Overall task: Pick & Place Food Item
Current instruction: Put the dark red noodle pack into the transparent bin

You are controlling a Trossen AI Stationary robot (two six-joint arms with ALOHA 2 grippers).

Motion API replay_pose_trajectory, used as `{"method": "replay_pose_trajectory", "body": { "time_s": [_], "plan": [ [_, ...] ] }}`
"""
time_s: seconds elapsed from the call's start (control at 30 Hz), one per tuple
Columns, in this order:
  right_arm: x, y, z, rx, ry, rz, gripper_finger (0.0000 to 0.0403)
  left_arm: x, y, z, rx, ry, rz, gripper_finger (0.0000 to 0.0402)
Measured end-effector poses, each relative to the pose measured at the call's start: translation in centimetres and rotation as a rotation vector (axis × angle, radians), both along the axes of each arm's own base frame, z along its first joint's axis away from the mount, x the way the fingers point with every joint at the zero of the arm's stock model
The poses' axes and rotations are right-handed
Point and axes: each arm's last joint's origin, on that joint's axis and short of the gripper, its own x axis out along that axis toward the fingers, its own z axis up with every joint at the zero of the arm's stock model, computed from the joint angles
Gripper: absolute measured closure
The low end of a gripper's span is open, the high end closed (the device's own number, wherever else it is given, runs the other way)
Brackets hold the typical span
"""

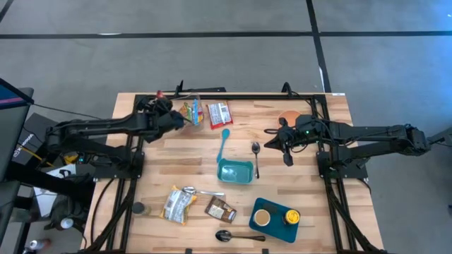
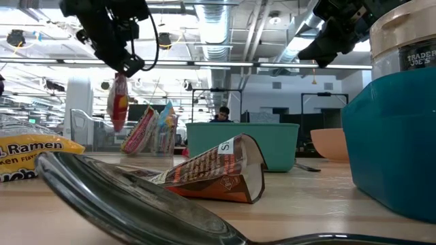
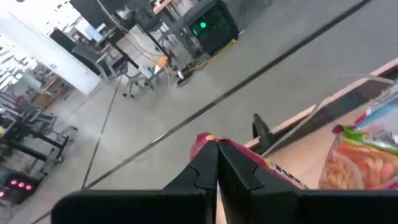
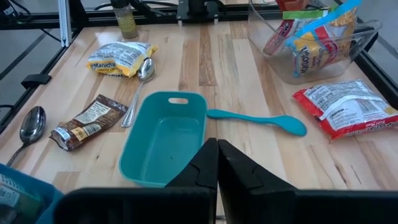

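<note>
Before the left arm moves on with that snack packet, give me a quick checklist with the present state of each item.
1. Left claw shut on the snack packet: ok, the fingers pinch its top edge.
2. Packet lifted clear of the table: ok, it hangs in the air in the low view.
3. Teal container empty and open for a drop: ok, nothing lies inside.
4. Teal spoon clear of the container: ok, it lies beside the rim, not inside.
5. Right claw shut and holding nothing: ok.
6. Right arm out of the left arm's path: cannot tell; it hovers on the table's right side, near the container.
</note>
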Motion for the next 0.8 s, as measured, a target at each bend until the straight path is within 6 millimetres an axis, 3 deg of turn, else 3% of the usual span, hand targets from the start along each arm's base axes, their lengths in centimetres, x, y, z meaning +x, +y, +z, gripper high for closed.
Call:
{"method": "replay_pose_trajectory", "body": {
  "time_s": [0.4,0.8],
  "plan": [
    [0.0,0.0,0.0,-0.007,0.0,0.004,0.0403,2.0,1.4,-1.6,-0.056,0.175,-0.051,0.0401],
    [0.0,0.0,0.0,-0.007,0.001,0.004,0.0403,1.5,3.6,-2.0,-0.083,0.191,0.021,0.0401]
  ]
}}
